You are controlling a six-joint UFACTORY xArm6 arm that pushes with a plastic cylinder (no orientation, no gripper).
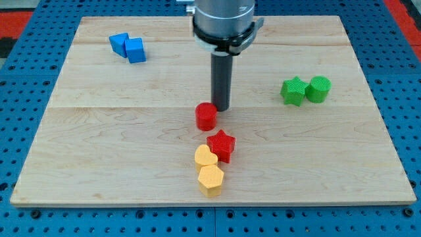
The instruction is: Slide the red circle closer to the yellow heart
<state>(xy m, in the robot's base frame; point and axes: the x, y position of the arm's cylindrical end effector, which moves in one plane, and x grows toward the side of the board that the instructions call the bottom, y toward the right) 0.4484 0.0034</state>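
My tip (222, 108) sits touching red circle (206, 116) on its upper-right, yellow heart (205, 157) just below; no gripper, bare rod.

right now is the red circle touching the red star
Apart. The camera view shows a strip of bare wood between the red circle and the red star below it.

The single camera looks down at a slant from the near side of the pale wooden board (131, 131), facing across it toward the far edge at the view's top. It stands back enough that all four board edges and a margin of blue perforated table (401, 79) show. The grey metal arm housing (223, 23) is cut off by the view's top edge.
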